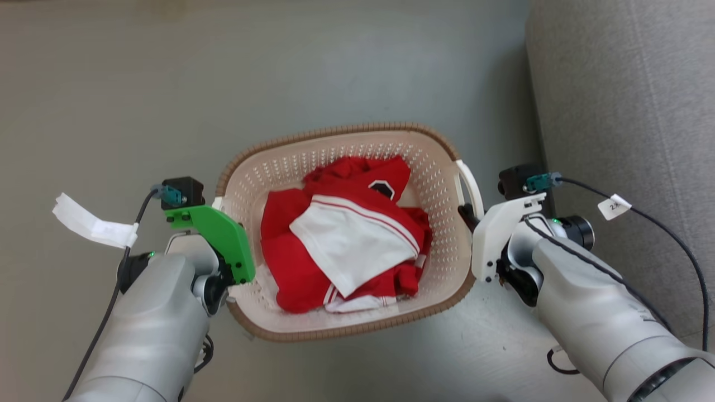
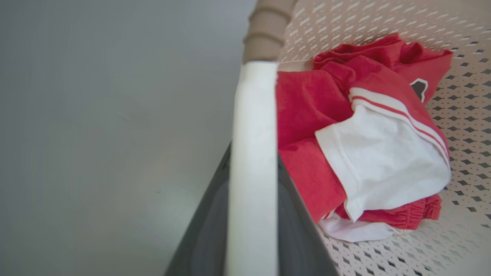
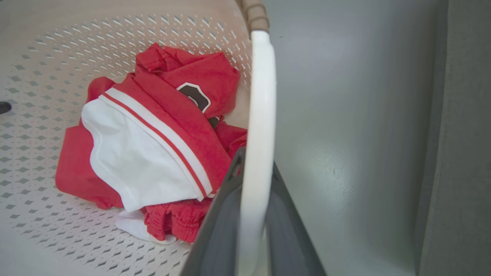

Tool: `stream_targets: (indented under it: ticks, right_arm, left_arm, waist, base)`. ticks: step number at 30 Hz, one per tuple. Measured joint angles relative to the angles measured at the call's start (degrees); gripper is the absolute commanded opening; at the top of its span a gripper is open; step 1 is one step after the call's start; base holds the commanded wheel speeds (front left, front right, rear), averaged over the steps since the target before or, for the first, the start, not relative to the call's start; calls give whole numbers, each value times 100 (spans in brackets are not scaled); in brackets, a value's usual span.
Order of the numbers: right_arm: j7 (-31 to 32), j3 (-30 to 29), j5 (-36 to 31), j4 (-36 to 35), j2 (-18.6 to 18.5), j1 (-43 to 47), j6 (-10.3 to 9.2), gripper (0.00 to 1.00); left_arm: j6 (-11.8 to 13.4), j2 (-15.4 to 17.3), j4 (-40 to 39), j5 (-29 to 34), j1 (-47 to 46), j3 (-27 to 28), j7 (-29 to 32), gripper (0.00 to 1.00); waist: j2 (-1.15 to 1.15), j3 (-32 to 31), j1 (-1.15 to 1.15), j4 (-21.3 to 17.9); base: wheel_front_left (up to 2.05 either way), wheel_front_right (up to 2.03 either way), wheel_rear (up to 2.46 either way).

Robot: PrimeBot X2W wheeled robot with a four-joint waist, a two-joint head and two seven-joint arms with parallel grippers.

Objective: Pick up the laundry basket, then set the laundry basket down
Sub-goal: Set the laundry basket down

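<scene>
**Left arm** [image 1: 151, 324]: pale grey rounded forearm, entering the head view from 7 o'clock and reaching toward 1 o'clock. The wrist carries a green plastic plate [image 1: 223, 234] and a black camera block [image 1: 181, 192].

**Left gripper** [image 2: 253, 161]: two long dark fingers [image 2: 203, 237] closed against either side of the white plastic left basket handle [image 2: 253, 115].

**Right arm** [image 1: 592, 312]: matching grey forearm, entering from 5 o'clock and reaching toward 11 o'clock. The wrist carries a white plastic plate [image 1: 500, 234].

**Right gripper** [image 3: 256, 165]: dark fingers [image 3: 218, 230] clamped on the white plastic right basket handle [image 3: 261, 96].

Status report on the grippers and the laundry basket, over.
Left gripper clamped on left handle, right gripper on right handle. Laundry basket between them, red and white clothes inside. Grey upholstered furniture close on right side.
</scene>
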Motion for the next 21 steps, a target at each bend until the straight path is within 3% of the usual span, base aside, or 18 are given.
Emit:
stream_targets:
  ticks: [21]
  right_arm:
    - [-682, -66, -157, 4, -148, -849, -104, 0]
  left_arm:
    - [126, -24, -101, 222, -883, -52, -758, 0]
  waist:
    - [0, 1619, 1, 132]
  base:
    - [0, 0, 0]
